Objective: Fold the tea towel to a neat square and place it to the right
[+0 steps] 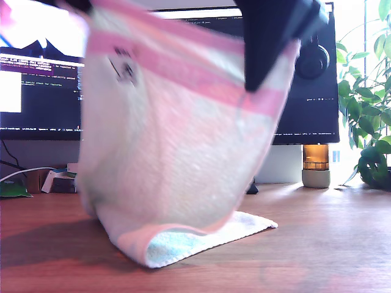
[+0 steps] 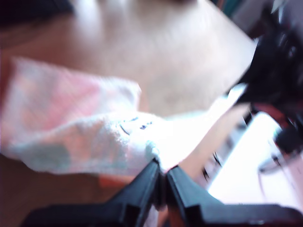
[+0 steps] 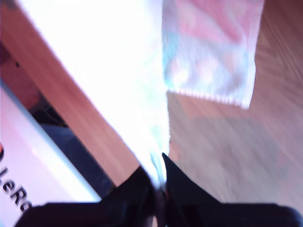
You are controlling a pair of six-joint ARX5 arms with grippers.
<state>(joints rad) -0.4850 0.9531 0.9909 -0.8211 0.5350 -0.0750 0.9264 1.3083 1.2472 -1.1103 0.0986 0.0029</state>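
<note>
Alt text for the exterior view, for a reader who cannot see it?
A fluffy pastel pink, white and mint checked tea towel hangs lifted by its top edge, its bottom end trailing on the wooden desk, hiding much of a dark monitor.

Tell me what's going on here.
Both my arms have the tea towel lifted off the wooden table in front of the monitor. My first pincer is shut on one part of its upper edge, and my second pincer is shut on another. The towel hangs between them, with its lower end still lying folded on the table. The frames are motion-blurred.
</note>
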